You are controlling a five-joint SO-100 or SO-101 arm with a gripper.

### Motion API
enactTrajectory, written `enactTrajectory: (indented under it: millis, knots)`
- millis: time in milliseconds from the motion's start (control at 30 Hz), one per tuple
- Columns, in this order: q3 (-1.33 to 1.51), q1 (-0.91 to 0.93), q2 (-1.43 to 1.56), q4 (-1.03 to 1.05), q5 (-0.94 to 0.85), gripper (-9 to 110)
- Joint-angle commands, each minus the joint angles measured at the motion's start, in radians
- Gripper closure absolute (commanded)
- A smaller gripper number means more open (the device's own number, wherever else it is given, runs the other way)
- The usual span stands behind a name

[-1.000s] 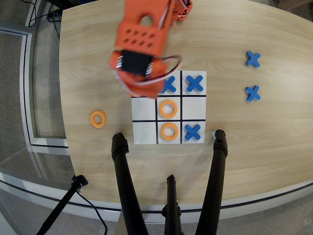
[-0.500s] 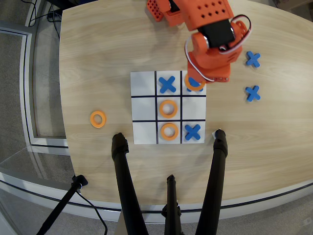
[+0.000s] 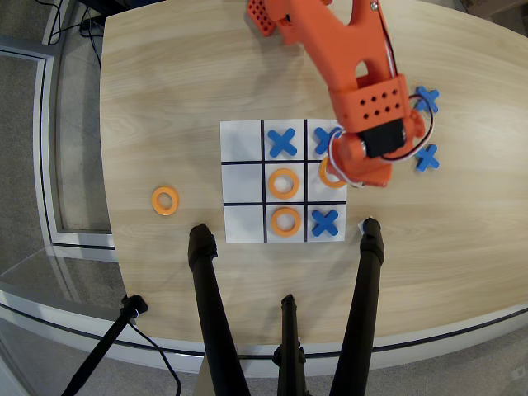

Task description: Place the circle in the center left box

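Orange arm (image 3: 351, 66) is seen reaching from the top edge of the overhead view down over the right side of the white 3x3 grid (image 3: 242, 183), which is laid on a light wood table (image 3: 165, 99). The gripper (image 3: 338, 172) is hidden under the wrist body, so jaw opening cannot be told; the circle (image 3: 328, 175) is seen only as an orange arc poking out at the wrist's left edge, over the middle-row right-hand cell as the view shows it, and whether it is gripped or resting on the board cannot be told. That cell, the center right box (image 3: 317, 191), is flanked by a blue cross (image 3: 322, 136) in the cell above, partly covered by the arm, and another blue cross (image 3: 325, 222) in the cell below. A third blue cross (image 3: 282, 142) is placed in the top middle cell. Orange rings are placed in the centre cell (image 3: 284, 183) and the bottom middle cell (image 3: 285, 221). The left column is seen blank. A spare orange ring (image 3: 165, 200) is lying on the table well left of the grid. Two spare blue crosses are seen right of the grid, one (image 3: 427, 99) just beside the arm, one (image 3: 428, 158) partly covered by the wrist. Black tripod legs (image 3: 210, 305) are crossing the lower part of the view.
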Motion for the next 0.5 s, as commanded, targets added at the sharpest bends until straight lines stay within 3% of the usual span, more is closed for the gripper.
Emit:
enactTrajectory:
  millis: [0,467]
  knots:
    - [-0.084,0.023,-0.049,-0.011,-0.011,102]
    - [-0.158,0.032,-0.265,-0.080,-0.003,102]
